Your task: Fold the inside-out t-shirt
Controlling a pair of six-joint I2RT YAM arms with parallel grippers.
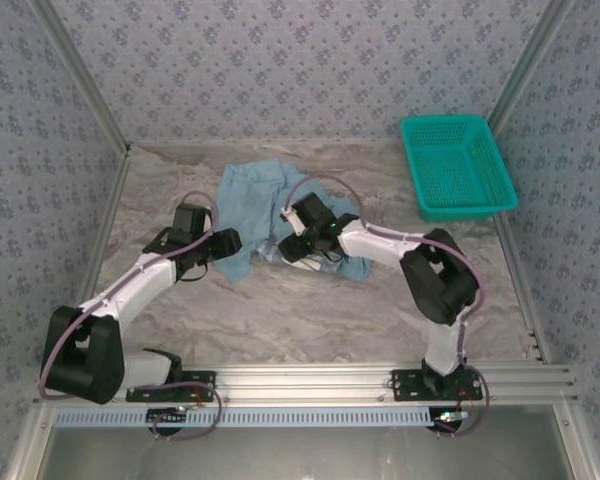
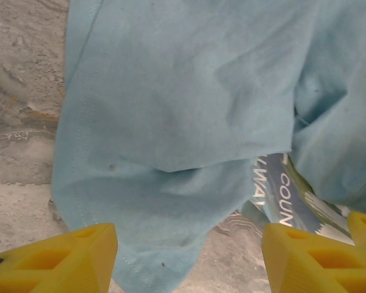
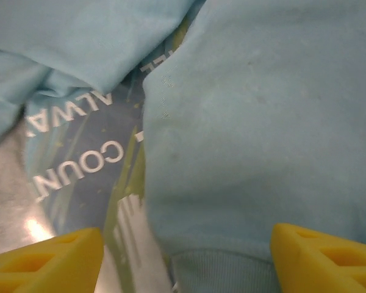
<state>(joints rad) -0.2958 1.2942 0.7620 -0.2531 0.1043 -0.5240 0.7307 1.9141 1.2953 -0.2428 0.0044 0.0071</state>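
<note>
Light-blue soft cotton t-shirt (image 1: 252, 192) lies crumpled on the grey marbled table (image 1: 310, 310), toward its far middle, with the printed side showing between loose folds. It looks light and limp and will sag when lifted, so I judge the stitched hem edge the safest place to pinch. Above the cloth the left gripper (image 2: 189, 259) and the right gripper (image 3: 186, 259) stand with yellow fingers wide apart, grasping nothing.
</note>
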